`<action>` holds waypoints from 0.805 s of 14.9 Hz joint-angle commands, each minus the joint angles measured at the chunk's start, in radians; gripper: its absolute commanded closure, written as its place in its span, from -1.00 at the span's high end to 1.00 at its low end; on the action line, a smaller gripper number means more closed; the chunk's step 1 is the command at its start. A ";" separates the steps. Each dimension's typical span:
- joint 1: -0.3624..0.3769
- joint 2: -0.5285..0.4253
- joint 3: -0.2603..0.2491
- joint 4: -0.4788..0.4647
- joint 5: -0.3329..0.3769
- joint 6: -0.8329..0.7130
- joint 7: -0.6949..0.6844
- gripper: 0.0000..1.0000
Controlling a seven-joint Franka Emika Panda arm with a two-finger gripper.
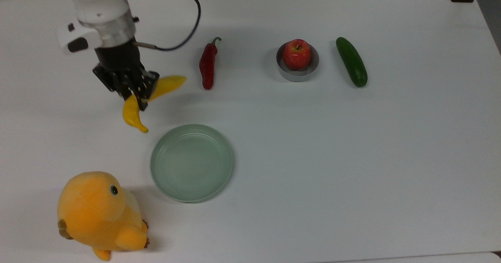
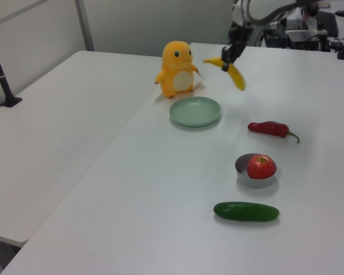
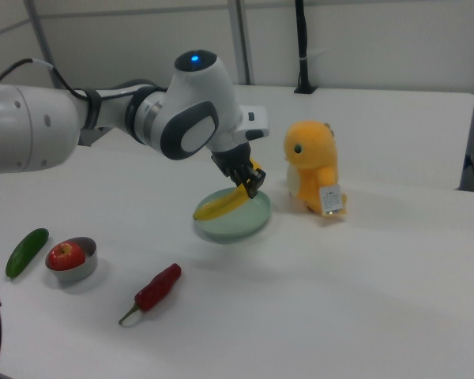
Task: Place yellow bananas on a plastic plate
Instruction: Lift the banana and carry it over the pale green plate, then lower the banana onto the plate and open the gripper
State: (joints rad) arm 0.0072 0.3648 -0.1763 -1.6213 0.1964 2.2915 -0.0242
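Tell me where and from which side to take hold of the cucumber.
Grip the cucumber across its middle, coming straight down from above. It lies flat on the table, long and straight, so the middle keeps it balanced. Set the claw's fingers across its narrow width. The sides look free: the bowl with the apple stands apart from it on the top view's left.
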 commanded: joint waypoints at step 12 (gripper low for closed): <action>0.091 0.264 0.001 0.096 0.015 0.339 0.171 -0.65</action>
State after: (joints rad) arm 0.0921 0.6017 -0.1742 -1.5447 0.1964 2.6142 0.1404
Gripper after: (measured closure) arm 0.705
